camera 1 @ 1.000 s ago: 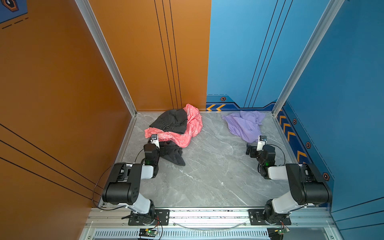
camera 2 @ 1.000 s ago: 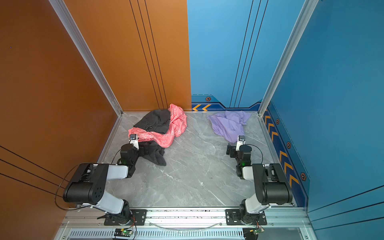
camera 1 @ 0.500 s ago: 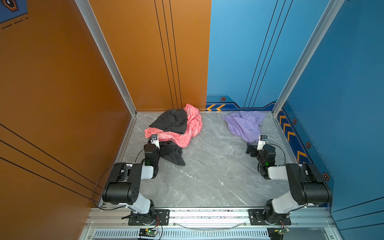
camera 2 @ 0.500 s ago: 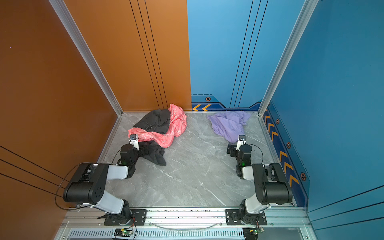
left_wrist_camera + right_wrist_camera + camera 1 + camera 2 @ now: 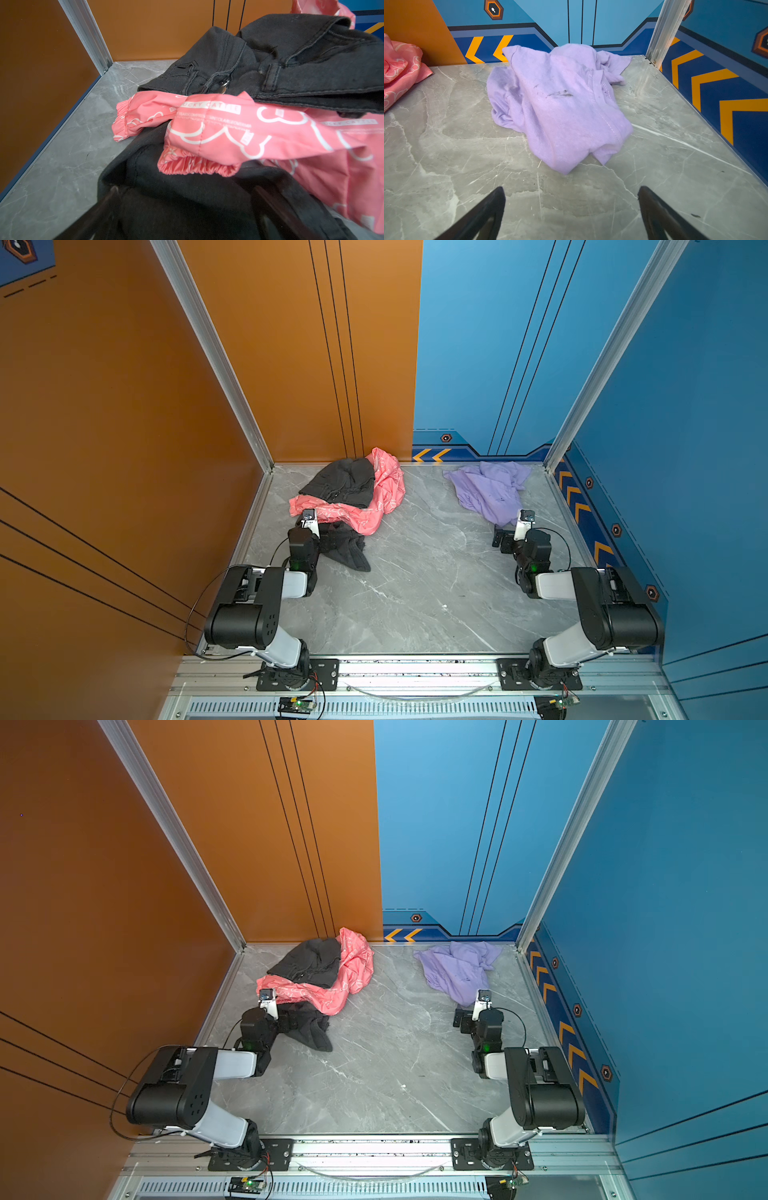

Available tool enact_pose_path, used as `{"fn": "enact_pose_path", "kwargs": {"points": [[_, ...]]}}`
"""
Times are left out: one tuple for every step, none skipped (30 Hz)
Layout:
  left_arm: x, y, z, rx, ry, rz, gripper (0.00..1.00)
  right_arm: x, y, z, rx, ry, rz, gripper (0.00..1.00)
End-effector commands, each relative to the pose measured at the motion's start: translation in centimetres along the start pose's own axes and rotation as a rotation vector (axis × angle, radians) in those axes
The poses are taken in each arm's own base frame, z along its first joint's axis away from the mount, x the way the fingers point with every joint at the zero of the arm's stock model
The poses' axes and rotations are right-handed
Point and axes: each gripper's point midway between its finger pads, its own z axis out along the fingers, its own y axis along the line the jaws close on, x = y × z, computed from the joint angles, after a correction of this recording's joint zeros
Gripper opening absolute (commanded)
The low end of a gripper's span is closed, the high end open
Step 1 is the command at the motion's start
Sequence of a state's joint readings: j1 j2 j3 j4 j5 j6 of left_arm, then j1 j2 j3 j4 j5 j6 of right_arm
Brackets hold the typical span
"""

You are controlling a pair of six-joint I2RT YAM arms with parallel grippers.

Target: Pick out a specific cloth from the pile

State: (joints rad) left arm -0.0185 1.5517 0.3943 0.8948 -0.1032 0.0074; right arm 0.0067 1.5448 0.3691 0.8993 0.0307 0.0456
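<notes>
Right arm has barely moved since a second ago; cloth and pile haven't shifted, left arm unchanged.

Top views: lavender cloth (image 5: 490,489) lies crumpled alone at the far right of the table (image 5: 415,572), well apart from the pile (image 5: 353,497) on the far left. Right gripper (image 5: 500,537) sits just short of the cloth's near tip, clearly the nearer arm. Cloth's long axis runs from the back wall toward that gripper, so a straight forward reach meets the near end. Right arm is folded low, forearm along the right wall. Left gripper (image 5: 297,1021) rests low over the dark grey garment (image 5: 311,1031), beside the coral-pink cloth (image 5: 345,977).

Left wrist: dark denim and pink sleeve cuffs in sight. Black fingers barely stand out against the dark fabric; they look spread, holding nothing.

Right wrist: fingers (image 5: 483,214) wide apart, empty, just above bare marble. Cloth dead ahead, near fold centred between them, not touching.
</notes>
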Motion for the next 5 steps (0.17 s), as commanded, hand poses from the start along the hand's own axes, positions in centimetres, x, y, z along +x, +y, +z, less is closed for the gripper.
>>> {"fn": "enact_pose_path", "kwargs": {"points": [[0.48, 0.07, 0.04, 0.01, 0.007, -0.009, 0.98, -0.34, -0.1, 0.05, 0.012, -0.014, 0.011, 1.0], [0.43, 0.02, 0.04, 0.012, 0.005, -0.009, 0.98, -0.34, -0.1, 0.05, 0.012, -0.014, 0.011, 1.0], [0.46, 0.01, 0.01, 0.012, 0.006, -0.009, 0.98, -0.33, -0.11, 0.05, 0.012, -0.013, 0.011, 1.0], [0.51, 0.03, -0.05, 0.011, 0.007, -0.009, 0.98, -0.38, -0.09, 0.06, 0.011, -0.014, 0.011, 1.0], [0.48, 0.02, -0.05, 0.012, 0.006, -0.009, 0.98, -0.36, -0.09, 0.06, 0.011, -0.014, 0.01, 1.0]]}}
